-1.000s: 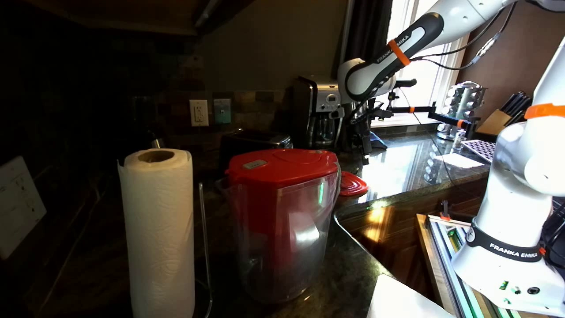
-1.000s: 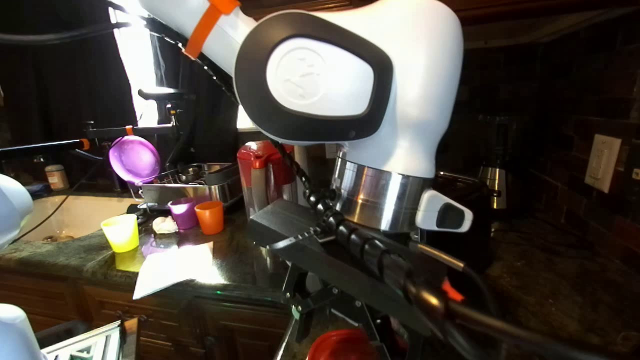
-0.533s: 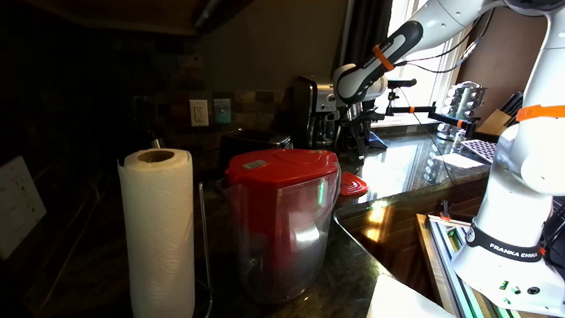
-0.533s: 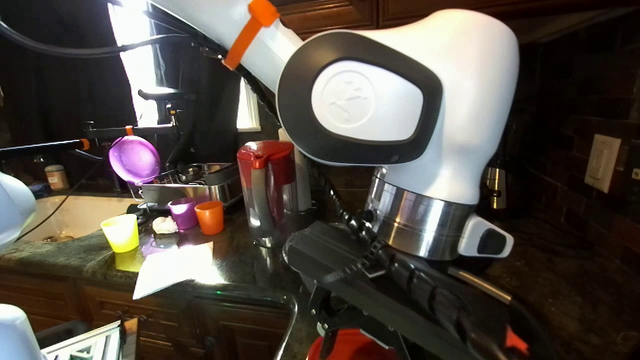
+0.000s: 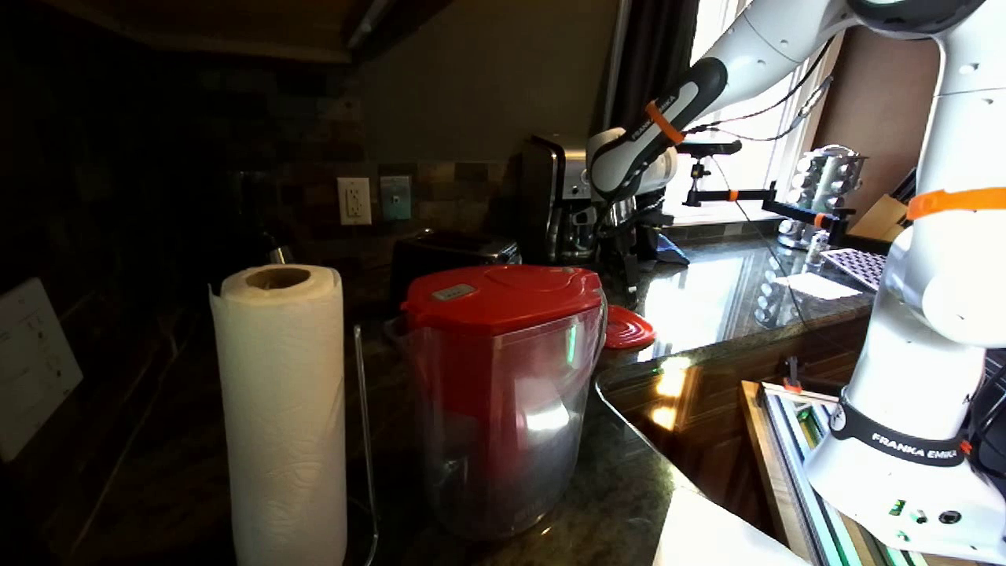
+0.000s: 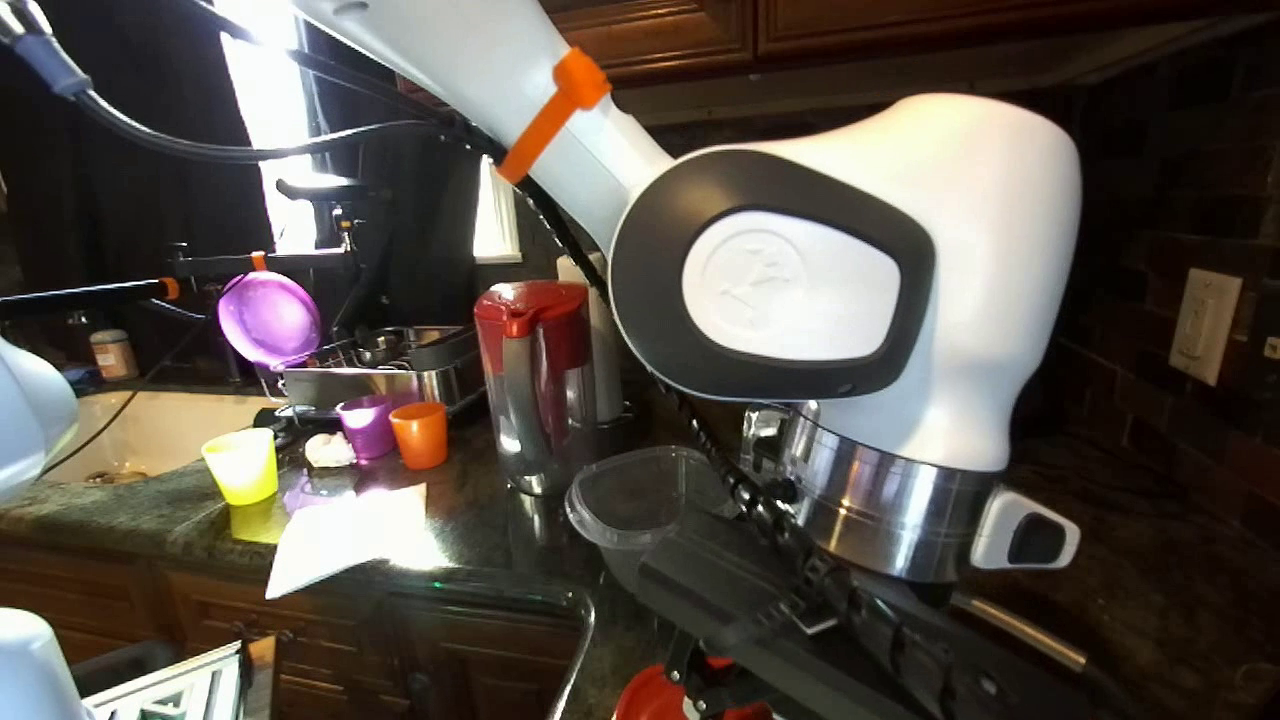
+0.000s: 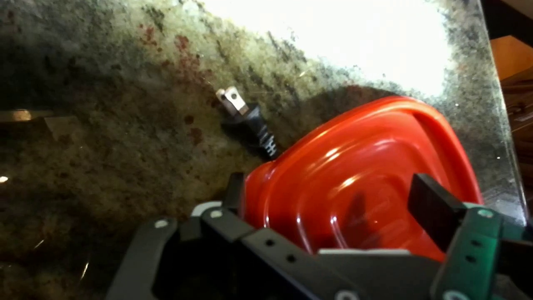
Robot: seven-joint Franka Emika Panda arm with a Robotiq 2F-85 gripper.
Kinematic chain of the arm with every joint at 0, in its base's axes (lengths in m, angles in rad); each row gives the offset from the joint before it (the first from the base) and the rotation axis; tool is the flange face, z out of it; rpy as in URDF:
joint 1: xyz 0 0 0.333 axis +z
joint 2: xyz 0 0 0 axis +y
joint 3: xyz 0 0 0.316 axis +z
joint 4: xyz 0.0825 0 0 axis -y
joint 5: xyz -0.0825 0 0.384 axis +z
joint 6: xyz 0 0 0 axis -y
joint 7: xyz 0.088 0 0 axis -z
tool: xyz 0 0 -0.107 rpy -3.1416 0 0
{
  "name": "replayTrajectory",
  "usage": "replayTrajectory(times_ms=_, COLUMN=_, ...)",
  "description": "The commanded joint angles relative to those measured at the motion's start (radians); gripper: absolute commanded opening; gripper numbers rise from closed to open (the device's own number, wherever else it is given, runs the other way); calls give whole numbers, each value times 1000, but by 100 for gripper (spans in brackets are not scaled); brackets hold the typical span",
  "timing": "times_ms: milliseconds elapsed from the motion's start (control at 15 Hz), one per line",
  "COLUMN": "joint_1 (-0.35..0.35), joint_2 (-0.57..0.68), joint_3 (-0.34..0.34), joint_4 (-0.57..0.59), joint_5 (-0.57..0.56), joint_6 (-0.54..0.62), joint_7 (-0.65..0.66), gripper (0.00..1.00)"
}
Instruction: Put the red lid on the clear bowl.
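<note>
Claw [image 7: 332, 199] has sunk lower over the red lid [image 7: 366, 166].

Clear bowl [image 6: 625, 530]: see-through, rounded rim, upright, open on top, near pitcher [image 6: 535, 390], partly hidden. Red lid [image 7: 370, 175]: glossy, round-cornered, concentric ridges, lying flat, farther from pitcher than clear bowl.

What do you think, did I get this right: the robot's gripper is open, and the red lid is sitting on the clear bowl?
Not quite: the red lid isn't on the clear bowl. In an exterior view, the lid lies on the counter, and the part of the bowl that shows is uncovered. The gripper is open, as you said.
</note>
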Motion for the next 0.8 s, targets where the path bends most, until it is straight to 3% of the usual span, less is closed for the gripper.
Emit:
replayTrajectory(times_ms=0, joint_1=-33, joint_2=53, joint_3=27, joint_4=31, joint_5=32, joint_6=10, joint_7=7, gripper=100)
replayTrajectory(times_ms=733, joint_1=-60, joint_2=133, joint_3=61, joint_4=81, joint_5=54, joint_6=5, joint_7=46, gripper=100)
